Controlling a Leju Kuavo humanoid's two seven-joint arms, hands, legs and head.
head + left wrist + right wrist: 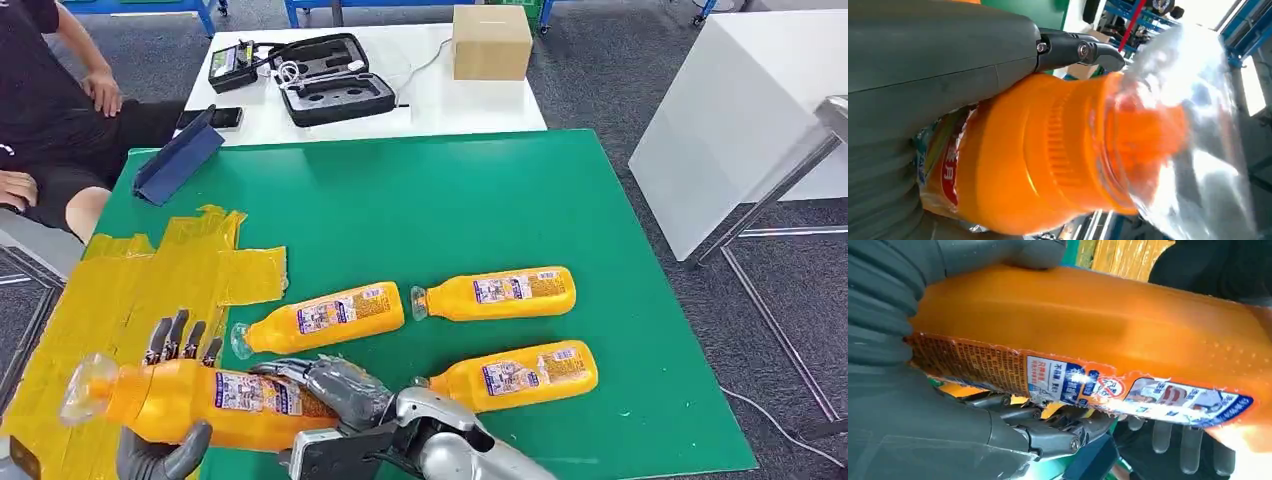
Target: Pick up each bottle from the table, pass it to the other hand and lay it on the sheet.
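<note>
Handover over the yellow sheet (120,290) — the right (335,390) hand grips one bottle (200,400), the left is still open at it; the right should release only once the left holds firm.

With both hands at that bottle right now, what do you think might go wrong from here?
1. Only the right hand grips the held bottle; a badly timed release could drop it.
2. It hangs over the right edge of the yellow sheet, so it could roll off the table.
3. The withdrawing right arm might nudge the nearest lying bottle.
</note>
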